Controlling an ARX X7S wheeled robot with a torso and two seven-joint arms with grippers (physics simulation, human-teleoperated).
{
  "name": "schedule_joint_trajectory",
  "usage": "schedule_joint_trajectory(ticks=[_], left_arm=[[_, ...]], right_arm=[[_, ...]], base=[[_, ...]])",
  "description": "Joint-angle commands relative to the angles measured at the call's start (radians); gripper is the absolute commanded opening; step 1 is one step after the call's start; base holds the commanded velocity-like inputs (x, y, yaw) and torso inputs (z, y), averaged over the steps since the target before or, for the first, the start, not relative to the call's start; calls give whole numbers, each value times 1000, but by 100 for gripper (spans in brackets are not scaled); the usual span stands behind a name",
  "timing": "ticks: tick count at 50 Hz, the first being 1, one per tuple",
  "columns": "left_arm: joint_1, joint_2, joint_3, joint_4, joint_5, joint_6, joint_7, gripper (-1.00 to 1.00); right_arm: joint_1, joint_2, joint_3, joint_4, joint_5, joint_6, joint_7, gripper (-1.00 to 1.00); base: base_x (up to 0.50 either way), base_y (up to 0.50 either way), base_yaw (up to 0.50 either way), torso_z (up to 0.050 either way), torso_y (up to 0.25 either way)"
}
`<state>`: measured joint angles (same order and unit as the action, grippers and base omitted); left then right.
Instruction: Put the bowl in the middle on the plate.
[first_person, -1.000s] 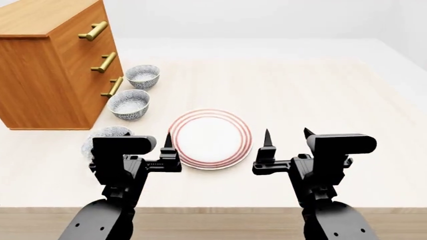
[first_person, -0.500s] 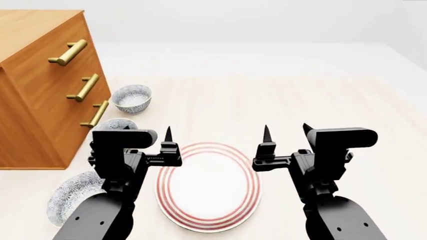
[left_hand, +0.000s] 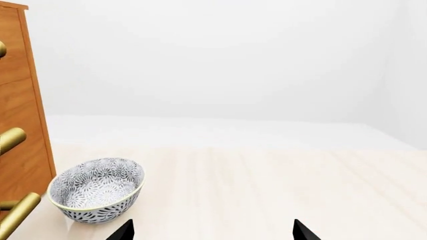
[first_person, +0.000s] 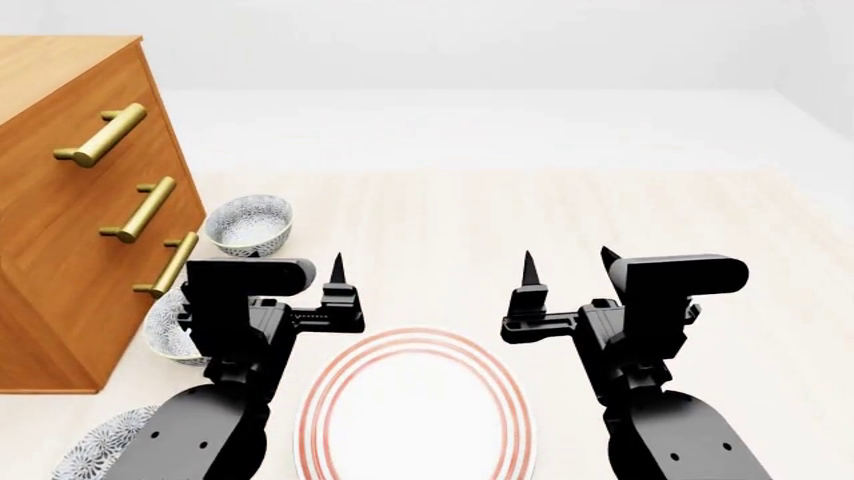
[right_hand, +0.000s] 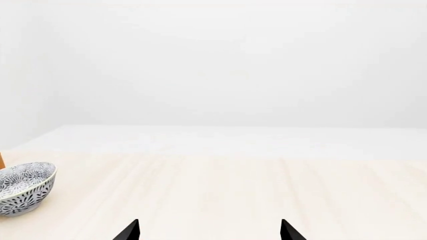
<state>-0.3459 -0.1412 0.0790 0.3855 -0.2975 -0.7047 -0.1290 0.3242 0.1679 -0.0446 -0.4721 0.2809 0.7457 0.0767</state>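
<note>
Reaching for the middle bowl comes next, and the left wrist view shows why the aim needs care. The left gripper (left_hand: 212, 232) has its fingertips spread wide, with bare table (left_hand: 280, 190) between them. The one patterned bowl ahead, the far bowl (left_hand: 97, 189), sits off to the left against the wooden dresser (left_hand: 23, 125). It is probably not the target, since it lies beyond the gripper.

In the head view three look-alike bowls line the dresser's (first_person: 67, 210) front. The far bowl (first_person: 250, 223) is in full sight and the near bowl (first_person: 100, 450) is at the bottom left corner. The bowl (first_person: 167, 335) in the middle sits between them, just left of the left gripper (first_person: 296, 290) and partly hidden by that arm. It is small, round and white with a fine grey-blue floral pattern, and it stands upright just beside the dresser. The plate (first_person: 414, 345), white with thin red rings, lies near, between the two arms and right of the bowl.

To do the step well, swing the left gripper left and down over the bowl's free right rim, keeping clear of the brass handles (first_person: 164, 264). Then pinch the wall and lift straight up before crossing to the plate.

The right wrist view shows the right gripper (right_hand: 208, 230) also wide apart over bare table, the far bowl (right_hand: 23, 192) at its far left.
</note>
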Motion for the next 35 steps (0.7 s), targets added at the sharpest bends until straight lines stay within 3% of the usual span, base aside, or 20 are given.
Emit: schedule_joint_trajectory(ticks=[1, 4, 5, 9, 13, 16, 24, 35], left_arm=[[-36, -3, -10, 29, -45, -137, -34, 100], [-70, -8, -19, 62, -61, -221, -57, 100], [-111, -12, -42, 89, -113, -342, -53, 100], [-206, -13, -73, 98, -159, -522, -82, 100], [-387, 4, -113, 7, -176, -794, -138, 100], [-461, -17, -92, -67, -240, -865, -186, 100], [-564, -99, 0, -300, -492, -860, -432, 100], [-649, -140, 84, -490, -446, -801, -419, 100]], right_arm=[[0, 1, 6, 9, 10, -11, 9, 100], [-1, 2, 8, 12, 14, -17, 9, 100], [-2, 3, 6, 13, 14, -19, 8, 100], [-4, 6, 6, 9, 18, -22, 8, 100], [-2, 8, 3, 10, 22, -21, 8, 100], [1, 9, -2, 10, 23, -22, 9, 100], [1, 16, 1, 0, 33, -21, 11, 100], [-6, 18, -2, 16, 36, -43, 14, 100]], base=[[0, 0, 0, 0, 0], [0, 0, 0, 0, 0], [0, 0, 0, 0, 0], [0, 0, 0, 0, 0], [0, 0, 0, 0, 0], [0, 0, 0, 0, 0], [0, 0, 0, 0, 0], [0, 0, 0, 0, 0]])
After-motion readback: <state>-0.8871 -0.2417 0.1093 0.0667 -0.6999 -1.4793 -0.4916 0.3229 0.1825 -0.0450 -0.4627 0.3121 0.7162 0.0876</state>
